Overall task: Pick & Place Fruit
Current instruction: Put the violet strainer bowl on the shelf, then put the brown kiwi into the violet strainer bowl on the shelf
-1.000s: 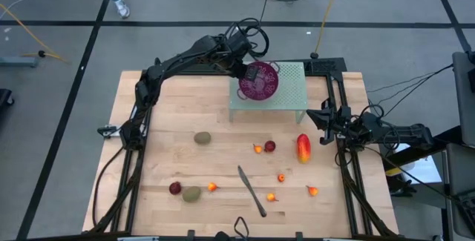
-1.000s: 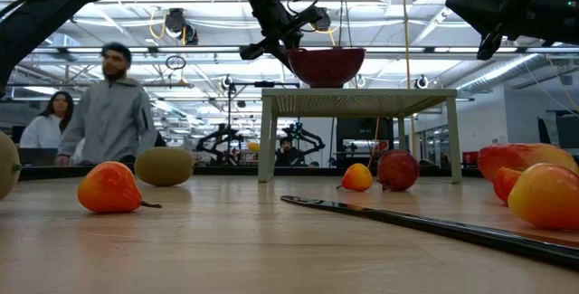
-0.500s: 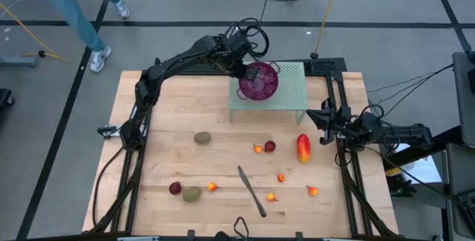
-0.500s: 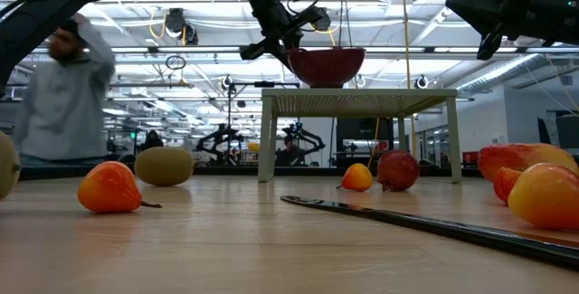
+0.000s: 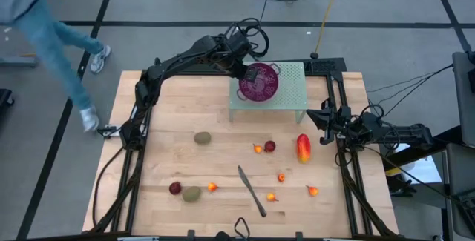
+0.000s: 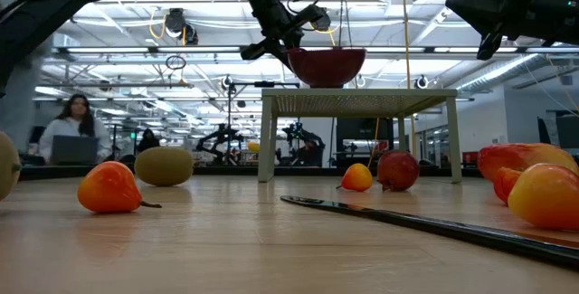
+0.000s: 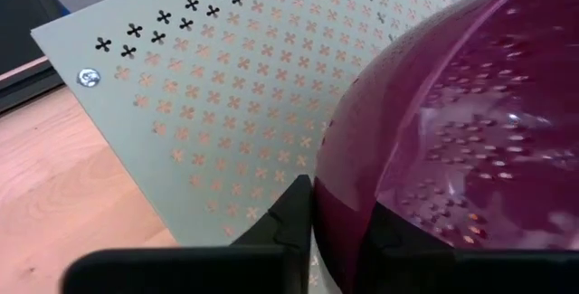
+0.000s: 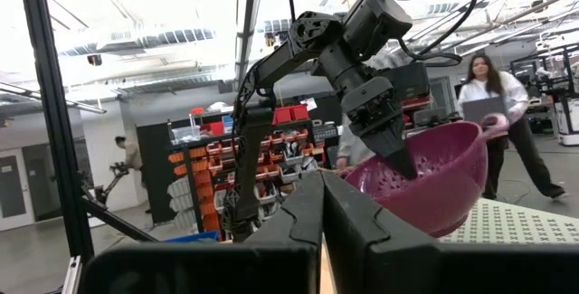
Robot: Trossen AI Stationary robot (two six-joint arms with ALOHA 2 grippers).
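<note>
The left gripper [image 5: 245,73] is pinching the rim of the purple bowl [image 5: 258,82], one finger [image 7: 285,222] outside the wall and the other inside, and is holding it tilted over the pale perforated stand [image 5: 289,96] at the far side of the table [image 5: 163,107]. To finish this step well, I judge the bowl should be levelled and lowered until its base is sitting flat on the stand before the fingers are parting, since a tilted release could be tipping it off the edge. The fruit is all lying on the wood nearer the front: one kiwi [image 5: 202,138] mid-table, another kiwi [image 5: 192,193] beside a dark red fruit [image 5: 175,188], the mango [image 5: 303,148] on the right, small orange pieces around the knife [image 5: 251,190]. The right gripper [image 5: 326,124] is waiting at the table's right edge, its fingers pressed together.
</note>
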